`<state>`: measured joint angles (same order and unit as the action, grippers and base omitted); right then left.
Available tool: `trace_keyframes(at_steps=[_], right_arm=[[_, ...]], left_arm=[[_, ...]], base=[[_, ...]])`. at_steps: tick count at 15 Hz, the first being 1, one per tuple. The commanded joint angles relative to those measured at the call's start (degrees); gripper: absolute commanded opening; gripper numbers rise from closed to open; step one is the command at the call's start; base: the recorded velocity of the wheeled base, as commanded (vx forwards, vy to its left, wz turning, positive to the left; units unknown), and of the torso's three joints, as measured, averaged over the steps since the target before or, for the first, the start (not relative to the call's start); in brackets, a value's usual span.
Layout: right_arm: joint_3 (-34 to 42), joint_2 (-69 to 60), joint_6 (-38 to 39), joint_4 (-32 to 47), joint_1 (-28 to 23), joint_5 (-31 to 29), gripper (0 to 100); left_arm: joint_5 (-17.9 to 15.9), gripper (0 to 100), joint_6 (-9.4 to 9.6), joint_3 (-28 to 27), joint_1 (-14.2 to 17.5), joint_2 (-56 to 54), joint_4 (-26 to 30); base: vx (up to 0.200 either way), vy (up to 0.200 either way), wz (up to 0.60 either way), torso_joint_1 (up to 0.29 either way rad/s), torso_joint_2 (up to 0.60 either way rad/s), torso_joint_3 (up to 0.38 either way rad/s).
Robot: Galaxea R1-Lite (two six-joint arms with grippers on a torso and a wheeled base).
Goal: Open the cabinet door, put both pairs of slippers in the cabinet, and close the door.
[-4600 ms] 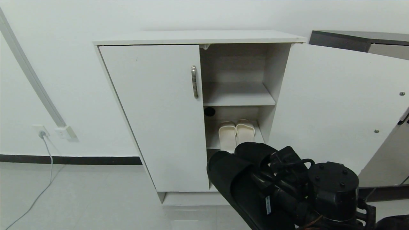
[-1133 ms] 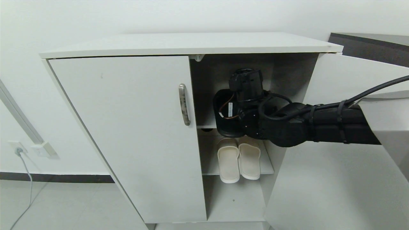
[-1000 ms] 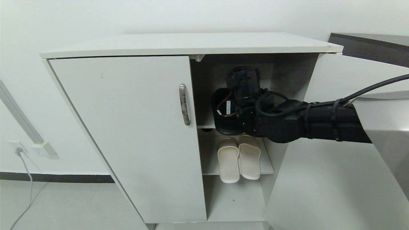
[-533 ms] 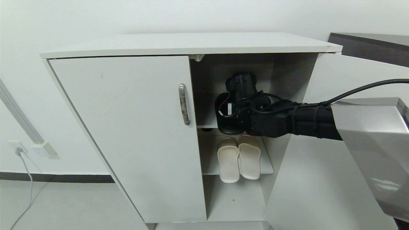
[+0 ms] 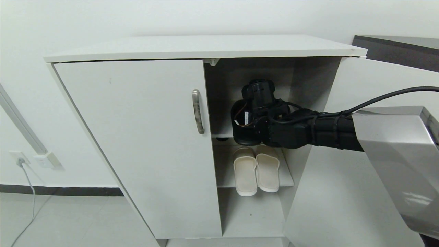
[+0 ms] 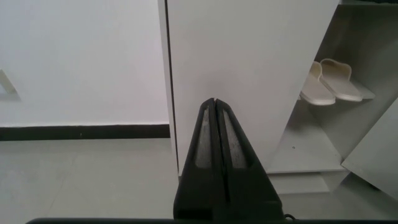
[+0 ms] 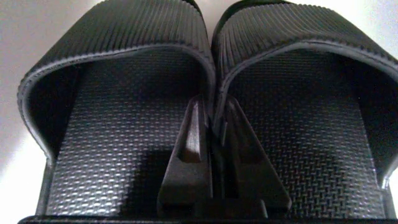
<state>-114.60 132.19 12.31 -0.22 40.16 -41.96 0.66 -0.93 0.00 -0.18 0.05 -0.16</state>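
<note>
Two black ribbed rubber slippers [image 7: 124,130] sit side by side in your right gripper [image 7: 216,115], whose fingers are clamped on the pair's two touching inner walls, where the footbeds meet. From the head camera you see them inside the white two-door cabinet [image 5: 205,46], at the upper shelf [image 5: 219,133], heels near its front edge. Whether the soles rest on the board you cannot tell. One shelf below lies the cream pair of slippers [image 5: 256,173], and the right-hand door [image 5: 329,192] stands wide open beside your arm. Your left gripper [image 6: 215,109] is pressed closed on nothing, out in front of the closed left door [image 6: 249,56].

Expect the black pair to be light and soft: the walls probably flex under the pinch, so the outer edges may sag or splay. The patterned footbeds look grippy, not slick. Keep your hold on the doubled inner walls, since a single strap would likely fold. Nothing here looks fragile, though a heel overhanging the shelf could catch the door.
</note>
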Motion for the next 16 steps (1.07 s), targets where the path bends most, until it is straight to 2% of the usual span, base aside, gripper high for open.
trace_keyframes(at_steps=[1,16], right_arm=[[0.0,-0.4,0.0,-0.1,0.1,-0.1,0],[0.0,-1.0,-0.2,-1.5,0.4,-0.4,0]], left_arm=[[0.0,0,-0.04,0.0,0.0,0.0,0.0],[0.7,0,-0.13,0.0,0.0,0.0,0.0]], base=[[0.000,0.000,0.00,0.000,0.00,0.000],[0.000,0.000,0.00,0.000,0.00,0.000]])
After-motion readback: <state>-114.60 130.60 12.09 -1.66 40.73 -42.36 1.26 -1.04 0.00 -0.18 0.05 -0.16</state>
